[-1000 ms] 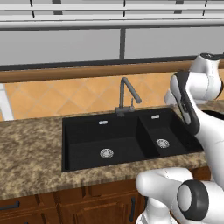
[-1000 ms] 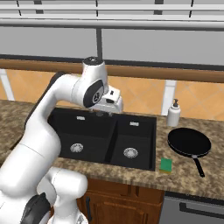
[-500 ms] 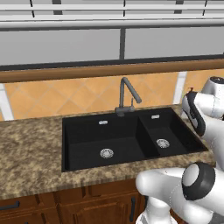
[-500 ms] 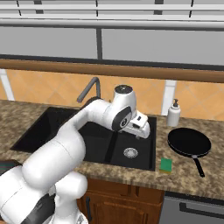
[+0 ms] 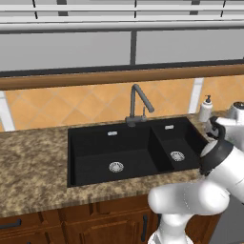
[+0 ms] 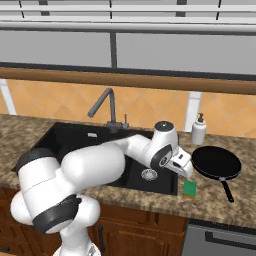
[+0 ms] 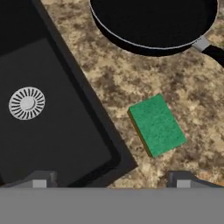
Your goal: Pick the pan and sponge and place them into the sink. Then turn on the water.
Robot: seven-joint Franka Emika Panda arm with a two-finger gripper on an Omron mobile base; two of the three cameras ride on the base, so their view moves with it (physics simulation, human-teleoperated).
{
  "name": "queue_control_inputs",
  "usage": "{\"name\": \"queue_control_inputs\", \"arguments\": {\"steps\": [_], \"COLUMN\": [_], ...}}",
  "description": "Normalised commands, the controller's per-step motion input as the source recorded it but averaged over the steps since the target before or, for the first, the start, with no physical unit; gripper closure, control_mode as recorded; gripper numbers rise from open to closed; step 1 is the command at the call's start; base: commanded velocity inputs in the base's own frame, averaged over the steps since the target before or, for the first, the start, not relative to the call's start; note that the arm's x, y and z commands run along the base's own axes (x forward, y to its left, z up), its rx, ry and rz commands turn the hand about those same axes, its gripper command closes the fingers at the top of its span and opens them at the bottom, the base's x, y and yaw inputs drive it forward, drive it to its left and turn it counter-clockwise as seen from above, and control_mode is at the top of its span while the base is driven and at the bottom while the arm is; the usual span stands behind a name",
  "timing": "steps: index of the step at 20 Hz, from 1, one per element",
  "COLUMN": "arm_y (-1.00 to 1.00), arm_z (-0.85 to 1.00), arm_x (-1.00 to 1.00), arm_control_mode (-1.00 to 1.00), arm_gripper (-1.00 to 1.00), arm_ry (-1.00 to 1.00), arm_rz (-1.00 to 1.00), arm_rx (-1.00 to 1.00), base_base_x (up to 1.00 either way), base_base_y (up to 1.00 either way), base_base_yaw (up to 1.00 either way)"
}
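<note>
The black pan [image 6: 216,162] rests on the granite counter right of the black sink [image 6: 65,142], its handle toward the front. The sponge [image 6: 189,189], green face up, lies flat just in front of the pan by the sink's right rim. My gripper [image 6: 185,170] hovers open just above the sponge, holding nothing. In the hand view the sponge [image 7: 157,124] lies ahead of the gripper [image 7: 110,181], a little to the right. There the pan [image 7: 153,22] is beyond it and the sink's [image 7: 89,109] small basin to the left. The water is off.
The grey faucet [image 6: 105,107] stands behind the sink, its spout over the large basin. A white soap bottle [image 6: 198,130] stands against the tiled wall behind the pan. The arm stretches across the small basin [image 5: 177,143]. The counter's front edge is close below the sponge.
The arm has swung right, from over the sink's middle to the counter beside the small basin, and lowered toward the sponge. The jaws have stayed open.
</note>
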Motion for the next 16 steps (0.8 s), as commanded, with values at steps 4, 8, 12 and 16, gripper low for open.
{"name": "queue_control_inputs", "arguments": {"steps": [4, 8, 12, 16], "arm_y": [-0.83, -0.64, -0.34, 0.0], "arm_z": [-0.39, -0.17, -0.11, 0.0], "arm_x": [0.11, 0.12, 0.0, 0.0], "arm_control_mode": [-1.0, -1.0, -1.0, -1.0], "arm_gripper": [-1.0, -1.0, -1.0, -1.0], "arm_ry": [0.0, 0.01, 0.01, 0.08], "arm_rz": [0.0, 0.0, 0.06, 0.1], "arm_rx": [0.0, 0.0, -0.02, -0.01], "base_base_x": [0.0, 0.0, 0.0, 0.0], "base_base_y": [0.0, 0.0, 0.0, 0.0], "base_base_yaw": [0.0, 0.0, 0.0, 0.0]}}
